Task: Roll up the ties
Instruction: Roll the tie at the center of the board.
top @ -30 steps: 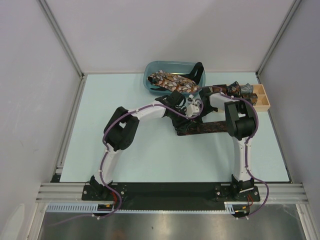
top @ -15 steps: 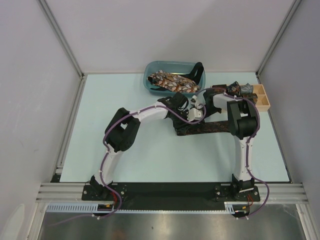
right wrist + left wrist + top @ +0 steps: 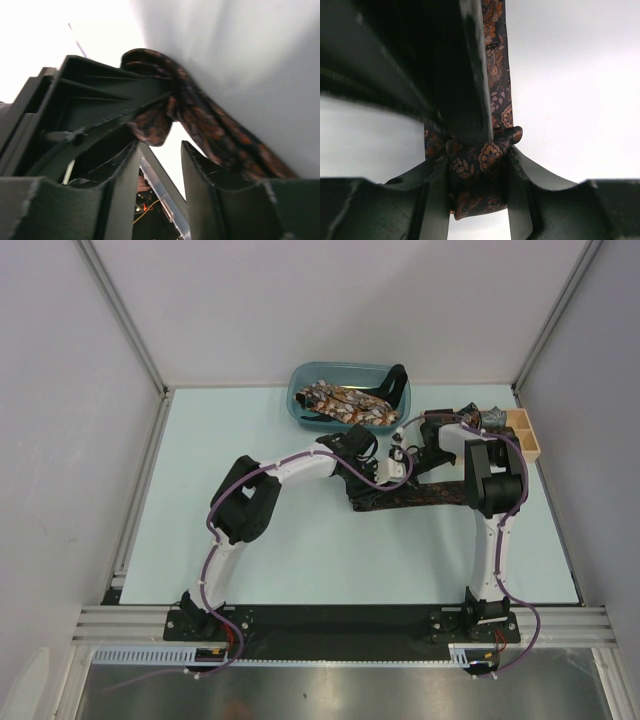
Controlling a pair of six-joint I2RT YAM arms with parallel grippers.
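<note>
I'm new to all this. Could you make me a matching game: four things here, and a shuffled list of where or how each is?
1 blue bin
2 wooden box
3 brown tie
4 right gripper

A pinched in the left gripper
B far right corner of the table
C jaws apart, holding nothing
D far edge, middle

Pairs: 1-D, 2-B, 3-A, 4-C

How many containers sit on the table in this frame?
2. A blue tub at the far edge, holding loose ties; a wooden divided tray at far right, partly behind the right arm.
</note>
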